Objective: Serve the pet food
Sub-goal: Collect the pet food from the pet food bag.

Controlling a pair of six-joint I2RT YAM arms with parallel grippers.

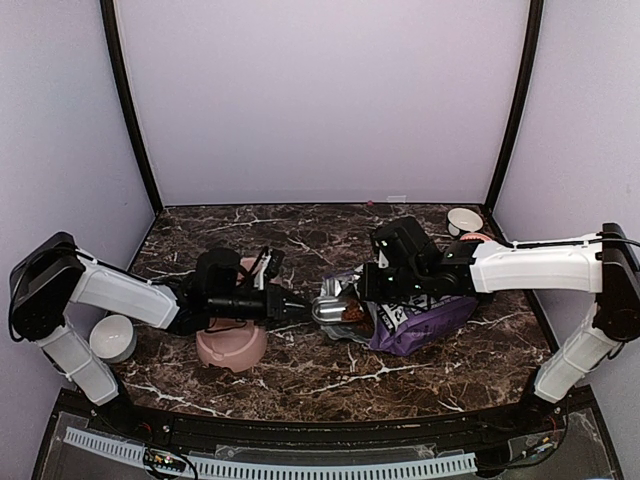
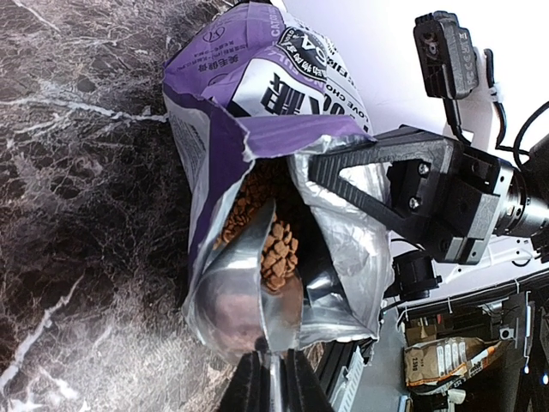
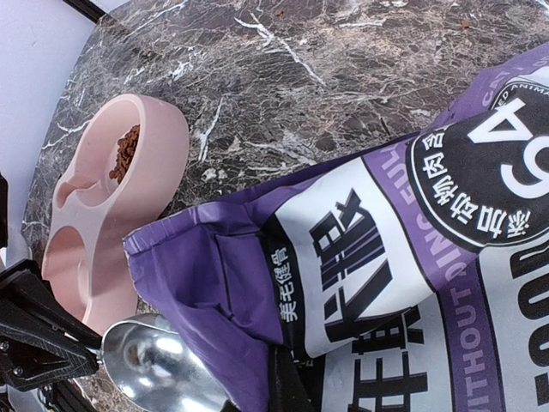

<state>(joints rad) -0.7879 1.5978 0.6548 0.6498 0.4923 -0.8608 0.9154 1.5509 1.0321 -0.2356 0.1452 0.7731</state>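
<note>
1. Left gripper point(image 2: 273, 388) clamped on scoop point(image 2: 244, 300) handle; handle mostly hidden.
2. Right gripper point(image 1: 368, 290) pinched shut on bag point(image 2: 257, 77) rim; one finger hidden.
3. Pet food point(image 2: 276, 253) on scoop, inside bag mouth; some in pink bowl point(image 3: 94, 223).

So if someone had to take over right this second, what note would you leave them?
Left claw: shut on the scoop's handle. The scoop is in the bag's mouth with some pet food on it.
Right claw: shut on the bag's edge, holding it open.
Done: a little food lies in one side of the pink bowl.
Left: lift the scoop out and tip it into the bowl.
</note>
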